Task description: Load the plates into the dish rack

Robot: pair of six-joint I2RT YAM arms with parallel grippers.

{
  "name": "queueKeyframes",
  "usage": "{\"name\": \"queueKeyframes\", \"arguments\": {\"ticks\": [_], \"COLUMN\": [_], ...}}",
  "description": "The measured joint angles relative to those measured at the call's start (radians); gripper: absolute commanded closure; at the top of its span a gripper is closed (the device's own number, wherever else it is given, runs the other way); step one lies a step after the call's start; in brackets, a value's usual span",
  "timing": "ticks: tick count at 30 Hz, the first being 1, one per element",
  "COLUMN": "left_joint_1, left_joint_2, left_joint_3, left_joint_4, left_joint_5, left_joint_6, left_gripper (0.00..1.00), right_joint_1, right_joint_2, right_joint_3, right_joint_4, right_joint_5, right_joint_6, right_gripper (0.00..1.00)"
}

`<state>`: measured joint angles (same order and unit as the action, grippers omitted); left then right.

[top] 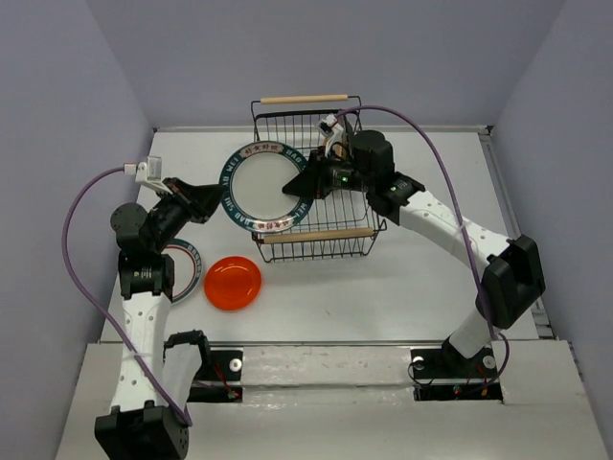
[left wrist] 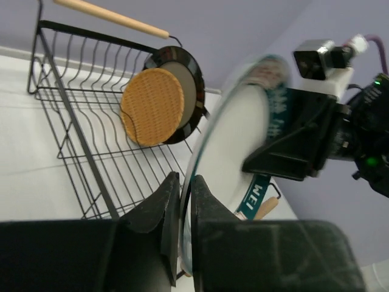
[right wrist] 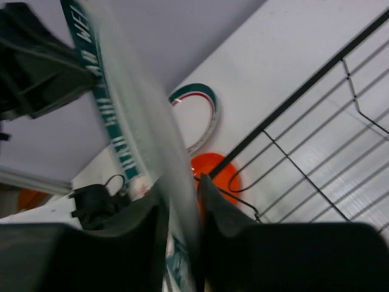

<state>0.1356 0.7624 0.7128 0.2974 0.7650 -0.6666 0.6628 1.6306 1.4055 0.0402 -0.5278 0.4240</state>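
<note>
A white plate with a dark teal printed rim (top: pixel 263 187) is held roughly flat at the left side of the black wire dish rack (top: pixel 321 234). My left gripper (top: pixel 218 196) is shut on its left rim; the left wrist view shows the jaws pinching the plate (left wrist: pixel 243 134). My right gripper (top: pixel 295 187) grips the right rim, with the plate (right wrist: pixel 140 115) between its fingers. A tan woven plate (left wrist: pixel 152 106) and a black-rimmed plate (left wrist: pixel 193 76) stand in the rack (left wrist: pixel 85 152). An orange plate (top: pixel 233 283) and a second teal-rimmed plate (top: pixel 187 268) lie on the table.
The rack's far wooden handle (top: pixel 305 98) stands high at the back. The second teal-rimmed plate is partly hidden under my left arm. Purple cables loop over both arms. Walls close the table on the left, back and right.
</note>
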Motion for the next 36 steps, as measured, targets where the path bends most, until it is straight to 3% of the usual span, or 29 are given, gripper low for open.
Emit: {"name": "queueKeyframes", "arguments": {"ticks": [1,2,5,7,14,20,26,36], "left_joint_1": [-0.003,0.005,-0.004,-0.026,-0.052,-0.117,-0.203,-0.267], "left_joint_2": [0.003,0.008,0.008,-0.014,-0.114,-0.122,-0.098,-0.097], "left_joint_3": [0.000,-0.002,-0.002,-0.004,-0.015,-0.015,-0.015,-0.014], "left_joint_4": [-0.019,-0.026,-0.061,-0.091,-0.204,-0.256,-0.296,-0.322], "left_joint_5": [-0.014,-0.023,-0.046,-0.103,-0.269,-0.319,-0.332,-0.375], "left_joint_6": [0.026,0.043,0.083,0.132,0.235,0.281,0.308,0.328], "left_gripper": [0.46,0.35,0.13,0.09,0.05,0.05,0.05,0.05], "right_joint_1": [0.000,-0.001,0.011,0.013,0.013,0.009,0.005,0.005], "right_joint_2": [0.001,-0.003,-0.018,-0.017,0.089,0.230,0.417,0.603], "right_joint_3": [0.000,0.000,0.005,0.021,0.239,0.380,0.539,0.660], "right_joint_4": [0.008,0.026,0.041,0.009,-0.199,-0.294,-0.358,-0.418], "right_joint_5": [-0.025,-0.051,-0.009,0.067,0.519,0.941,1.171,1.315], "right_joint_6": [0.029,0.042,0.029,0.011,-0.133,-0.279,-0.343,-0.291], "right_gripper": [0.93,0.93,0.93,0.93,0.93,0.93,0.93,0.93]}}
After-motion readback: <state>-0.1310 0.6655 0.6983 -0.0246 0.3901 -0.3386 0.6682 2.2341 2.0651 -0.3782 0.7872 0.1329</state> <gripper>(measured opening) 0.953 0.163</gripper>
